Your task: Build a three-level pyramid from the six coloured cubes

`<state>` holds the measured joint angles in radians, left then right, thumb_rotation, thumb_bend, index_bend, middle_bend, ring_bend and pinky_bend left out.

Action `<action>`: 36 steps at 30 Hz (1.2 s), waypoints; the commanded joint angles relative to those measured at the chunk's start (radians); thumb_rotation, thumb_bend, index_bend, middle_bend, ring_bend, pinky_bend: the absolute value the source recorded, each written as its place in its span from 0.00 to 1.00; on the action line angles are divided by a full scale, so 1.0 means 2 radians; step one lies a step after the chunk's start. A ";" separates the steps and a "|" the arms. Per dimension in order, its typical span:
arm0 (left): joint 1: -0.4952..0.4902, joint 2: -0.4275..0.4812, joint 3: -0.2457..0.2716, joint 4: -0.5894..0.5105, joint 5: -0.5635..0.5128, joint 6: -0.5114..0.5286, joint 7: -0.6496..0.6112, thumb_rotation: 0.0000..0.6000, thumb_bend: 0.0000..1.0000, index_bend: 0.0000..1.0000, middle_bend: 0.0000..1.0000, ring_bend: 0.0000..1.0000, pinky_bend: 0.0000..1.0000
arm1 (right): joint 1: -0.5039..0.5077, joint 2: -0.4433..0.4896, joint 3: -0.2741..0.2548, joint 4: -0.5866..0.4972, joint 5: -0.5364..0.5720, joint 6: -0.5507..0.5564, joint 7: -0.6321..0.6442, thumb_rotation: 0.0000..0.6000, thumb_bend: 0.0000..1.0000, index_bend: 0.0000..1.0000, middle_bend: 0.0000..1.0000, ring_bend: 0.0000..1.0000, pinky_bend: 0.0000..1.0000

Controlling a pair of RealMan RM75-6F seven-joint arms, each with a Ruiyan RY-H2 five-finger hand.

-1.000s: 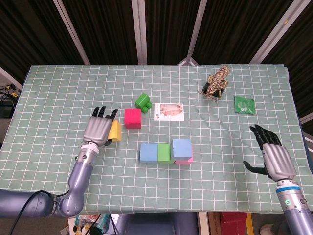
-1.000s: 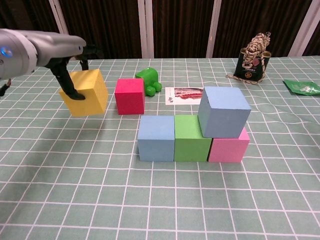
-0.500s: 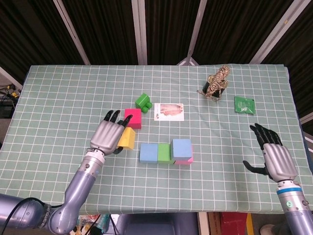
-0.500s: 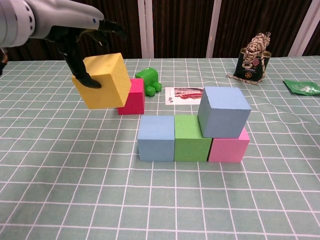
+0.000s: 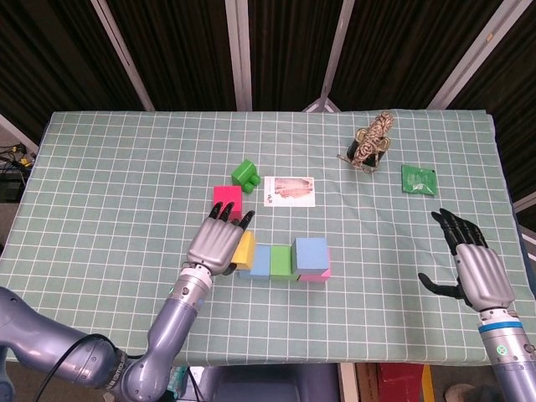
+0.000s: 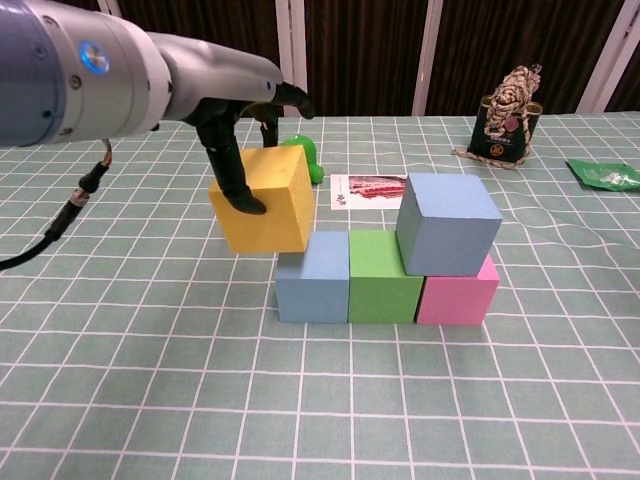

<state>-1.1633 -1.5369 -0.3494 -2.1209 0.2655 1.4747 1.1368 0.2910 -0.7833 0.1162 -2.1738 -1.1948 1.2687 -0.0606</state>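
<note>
Six cubes: left robot hand (image 5: 219,243) grips yellow cube (image 6: 263,202); right robot hand (image 5: 475,270) spread, holding nothing.

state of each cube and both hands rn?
yellow cube: held in air by left hand
lower blue cube: on table, base row
green cube: base row, middle
pink cube: base row
upper blue cube: stacked on green/pink
red cube: loose on table
right hand: open, empty
</note>
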 commanded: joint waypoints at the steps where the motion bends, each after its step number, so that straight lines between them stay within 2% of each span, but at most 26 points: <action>1: -0.013 -0.016 -0.006 0.011 -0.010 0.009 0.007 1.00 0.36 0.04 0.36 0.00 0.04 | -0.001 0.001 0.001 0.000 -0.001 -0.001 0.004 1.00 0.26 0.00 0.00 0.00 0.00; 10: -0.041 -0.043 -0.023 0.025 -0.029 0.023 0.021 1.00 0.36 0.04 0.37 0.00 0.04 | -0.002 0.004 0.004 0.001 -0.003 -0.005 0.013 1.00 0.26 0.00 0.00 0.00 0.00; 19: -0.061 -0.046 -0.043 0.018 -0.057 0.051 0.039 1.00 0.36 0.04 0.37 0.00 0.04 | -0.005 0.008 0.006 -0.002 -0.010 -0.008 0.022 1.00 0.26 0.00 0.00 0.00 0.00; 29: -0.107 -0.058 -0.081 0.037 -0.140 0.068 0.095 1.00 0.38 0.03 0.36 0.00 0.04 | -0.008 0.010 0.008 -0.005 -0.014 -0.009 0.029 1.00 0.26 0.00 0.00 0.00 0.00; 36: -0.130 -0.068 -0.094 0.055 -0.164 0.081 0.111 1.00 0.39 0.03 0.36 0.00 0.04 | -0.010 0.014 0.009 -0.005 -0.017 -0.011 0.037 1.00 0.26 0.00 0.00 0.00 0.00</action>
<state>-1.4196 -1.6705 -0.5362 -2.0134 -0.0604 1.6339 1.3560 0.2722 -0.7555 0.1348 -2.1837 -1.2291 1.2471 0.0134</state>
